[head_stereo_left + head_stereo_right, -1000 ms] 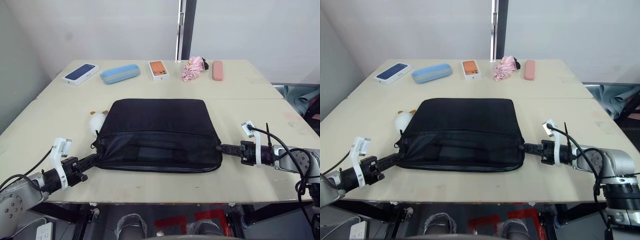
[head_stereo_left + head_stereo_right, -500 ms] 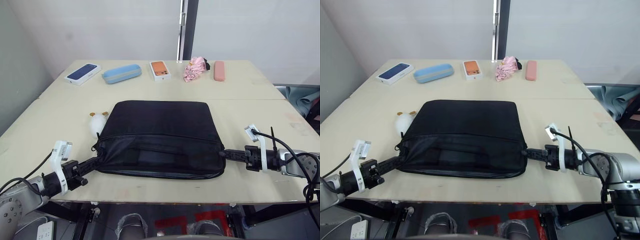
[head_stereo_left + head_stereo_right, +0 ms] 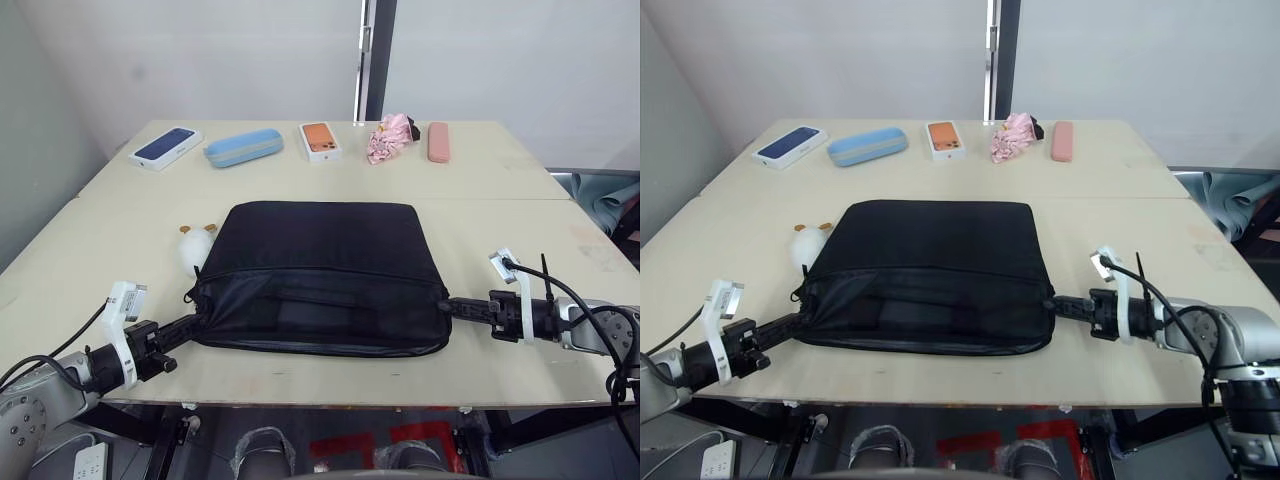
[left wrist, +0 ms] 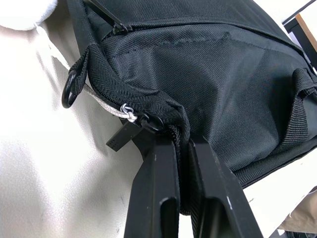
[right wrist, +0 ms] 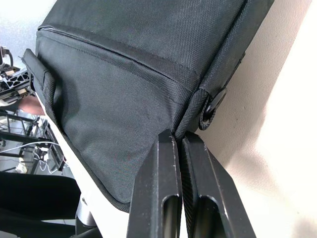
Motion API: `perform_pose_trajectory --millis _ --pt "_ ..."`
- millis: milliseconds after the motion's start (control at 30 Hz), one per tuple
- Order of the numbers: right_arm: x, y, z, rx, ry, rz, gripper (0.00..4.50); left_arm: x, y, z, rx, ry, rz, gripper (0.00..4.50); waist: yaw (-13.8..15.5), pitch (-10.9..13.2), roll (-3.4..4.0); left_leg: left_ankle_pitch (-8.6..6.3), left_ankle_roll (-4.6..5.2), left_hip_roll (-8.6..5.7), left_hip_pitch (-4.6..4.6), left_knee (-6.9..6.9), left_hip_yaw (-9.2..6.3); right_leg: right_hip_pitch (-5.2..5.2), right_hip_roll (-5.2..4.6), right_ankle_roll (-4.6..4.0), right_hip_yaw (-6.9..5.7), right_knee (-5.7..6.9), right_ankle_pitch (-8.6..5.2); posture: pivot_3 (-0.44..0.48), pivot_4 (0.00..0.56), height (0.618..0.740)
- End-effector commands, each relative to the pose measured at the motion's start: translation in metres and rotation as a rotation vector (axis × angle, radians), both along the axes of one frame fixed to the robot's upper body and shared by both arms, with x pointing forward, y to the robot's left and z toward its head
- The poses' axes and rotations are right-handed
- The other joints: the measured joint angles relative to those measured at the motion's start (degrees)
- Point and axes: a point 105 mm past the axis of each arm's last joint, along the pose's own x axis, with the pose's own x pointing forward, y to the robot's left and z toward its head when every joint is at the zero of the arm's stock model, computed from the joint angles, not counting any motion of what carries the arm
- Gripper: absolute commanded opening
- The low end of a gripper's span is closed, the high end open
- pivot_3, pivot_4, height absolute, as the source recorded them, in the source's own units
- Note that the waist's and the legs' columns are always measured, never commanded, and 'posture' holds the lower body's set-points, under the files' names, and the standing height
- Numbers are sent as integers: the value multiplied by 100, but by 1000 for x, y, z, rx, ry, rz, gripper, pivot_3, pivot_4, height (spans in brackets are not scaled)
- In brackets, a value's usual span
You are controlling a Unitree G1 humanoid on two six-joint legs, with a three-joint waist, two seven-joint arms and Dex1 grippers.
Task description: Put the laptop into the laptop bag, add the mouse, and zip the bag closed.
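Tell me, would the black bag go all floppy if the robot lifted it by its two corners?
Probably only at the edges: the laptop bag is woven fabric that bunches where the left gripper pinches it. Its middle lies flat and smooth, so it may sag little. The right gripper also pinches a corner; fabric likely won't slip.

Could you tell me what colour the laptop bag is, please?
The laptop bag is plain black, seen best in the left eye view.

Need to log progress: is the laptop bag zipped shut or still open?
Looks shut: the laptop bag lies flat, its zip seam closed and the puller at the corner beside the left pincer. Contents are hidden.
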Motion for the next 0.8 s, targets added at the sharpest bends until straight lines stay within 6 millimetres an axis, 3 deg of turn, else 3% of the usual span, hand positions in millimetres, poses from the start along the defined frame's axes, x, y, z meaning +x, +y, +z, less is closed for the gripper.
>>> perform_pose_trajectory --millis 33,567,700,800 --pt "13 -3 16 6 -91 -25 32 0 2 -5 24 20 -6 0 -4 0 1 0 0 0 3 2 0 2 0 0 0 2 0 0 150 740" --pt "15 2 14 -3 -102 -15 32 7 8 -3 37 -4 11 0 -7 -3 3 0 0 0 21 9 1 11 0 0 7 18 0 0 150 740" --pt "13 1 14 -9 -103 -12 1223 10 15 -1 58 -27 48 0 -7 -4 2 0 0 0 30 9 3 17 1 0 9 18 0 0 150 740" --pt "16 -9 17 -12 -115 -34 2293 8 23 0 79 -31 46 1162 -9 -5 2 0 -1 1 36 9 5 21 1 1 10 17 0 0 150 740"
